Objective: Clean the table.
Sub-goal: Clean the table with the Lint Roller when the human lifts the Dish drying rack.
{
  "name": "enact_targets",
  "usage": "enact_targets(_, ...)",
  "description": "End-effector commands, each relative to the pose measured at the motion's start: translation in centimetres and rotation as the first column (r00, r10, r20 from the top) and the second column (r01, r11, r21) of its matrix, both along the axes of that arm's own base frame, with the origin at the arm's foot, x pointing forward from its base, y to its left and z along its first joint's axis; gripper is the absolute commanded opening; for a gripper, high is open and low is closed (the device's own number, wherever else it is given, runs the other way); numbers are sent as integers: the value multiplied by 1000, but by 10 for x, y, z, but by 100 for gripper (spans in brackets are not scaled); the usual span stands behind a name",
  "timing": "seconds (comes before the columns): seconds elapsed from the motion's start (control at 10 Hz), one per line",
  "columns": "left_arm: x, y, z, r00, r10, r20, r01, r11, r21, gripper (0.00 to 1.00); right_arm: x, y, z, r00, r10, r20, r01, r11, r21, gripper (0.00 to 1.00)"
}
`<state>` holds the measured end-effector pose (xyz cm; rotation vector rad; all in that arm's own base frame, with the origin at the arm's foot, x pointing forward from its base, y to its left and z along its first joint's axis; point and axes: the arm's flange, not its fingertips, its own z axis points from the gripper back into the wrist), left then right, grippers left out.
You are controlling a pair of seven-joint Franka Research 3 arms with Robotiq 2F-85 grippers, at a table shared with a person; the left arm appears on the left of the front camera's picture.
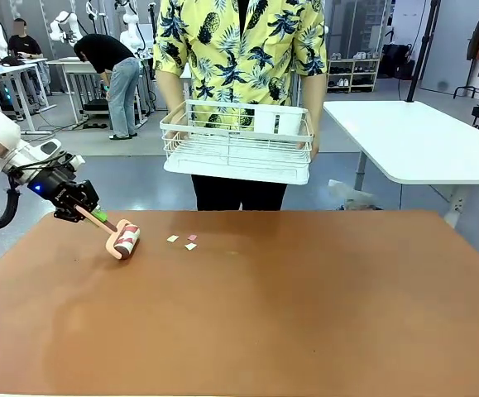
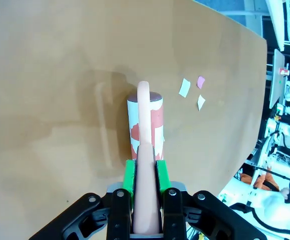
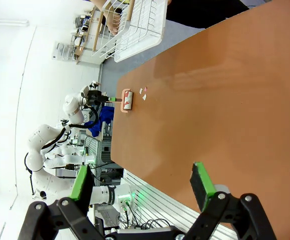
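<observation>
Across the lower front view: terracotta counter (image 1: 322,314), the widest item. At 12 o'clock past its far edge: white wire basket (image 1: 237,157), held by a person. Left gripper (image 1: 90,213), 10 o'clock: jaws pinching the handle of the lint roller (image 1: 126,240), whose head rests on the counter. Right gripper (image 3: 142,170): jaws spread. Three paper scraps (image 1: 190,246), 3 o'clock of the roller.

free: table (image 1: 305,314) right and near parts bare | obstacles: paper scraps (image 1: 190,246), lint roller (image 1: 126,240) far-left
</observation>
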<state>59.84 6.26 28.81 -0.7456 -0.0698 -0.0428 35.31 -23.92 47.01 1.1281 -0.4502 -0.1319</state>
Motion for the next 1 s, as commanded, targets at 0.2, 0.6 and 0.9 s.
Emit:
enact_targets(0.2, 35, -53, -31, 998, 26, -65, -29, 998, -47, 21, -1, -1, 3, 1000, 2, 17, -2, 1000, 12, 100)
enact_targets(0.6, 40, -231, -69, 982, 88, -167, -107, 989, -105, 21, -1, -1, 3, 1000, 2, 17, -2, 1000, 12, 100)
enact_targets(0.9, 27, -300, -89, 982, -34, -186, 17, 996, -90, 21, -1, -1, 3, 1000, 2, 17, -2, 1000, 12, 100)
